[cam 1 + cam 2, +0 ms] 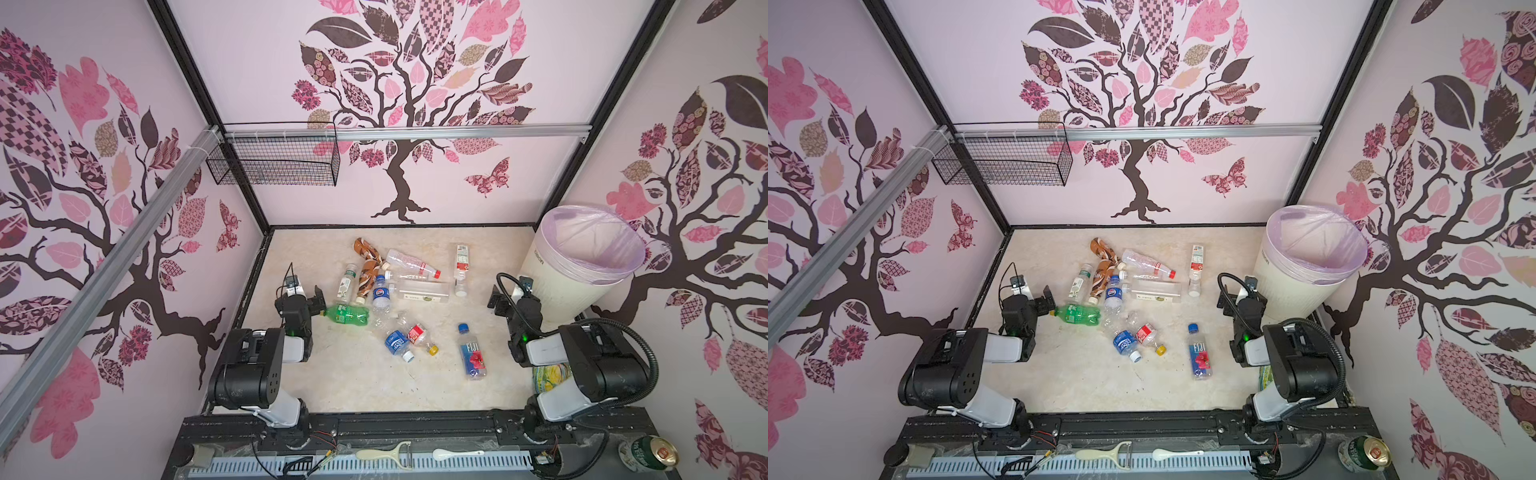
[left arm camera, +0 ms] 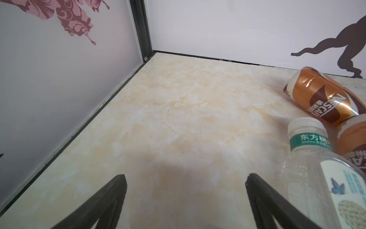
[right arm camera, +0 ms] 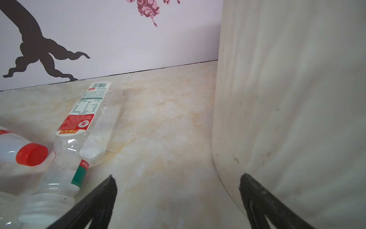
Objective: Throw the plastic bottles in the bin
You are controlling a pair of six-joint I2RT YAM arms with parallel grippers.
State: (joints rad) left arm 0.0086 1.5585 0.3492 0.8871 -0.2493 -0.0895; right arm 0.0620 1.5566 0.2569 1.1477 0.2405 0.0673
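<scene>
All bottles point(image 1: 380, 293): scattered on the surface point(image 1: 365, 386), none binned, I judge.
Left hand point(image 1: 319, 300): spread apart, empty, beside green bottle point(image 1: 347, 313), my likely first pick.
Right hand point(image 3: 176, 178): apart, empty, just beside bin point(image 1: 552, 286).

Beige marbled tabletop point(image 1: 353, 382): scattered bottles point(image 1: 472, 353), bin point(image 1: 555, 286)

One bin point(image 1: 552, 286); about twelve plastic bottles point(image 1: 471, 353); one wire basket point(image 1: 274, 162); one can point(image 1: 648, 455); one peeler point(image 1: 386, 453); one spoon point(image 1: 455, 454).
</scene>
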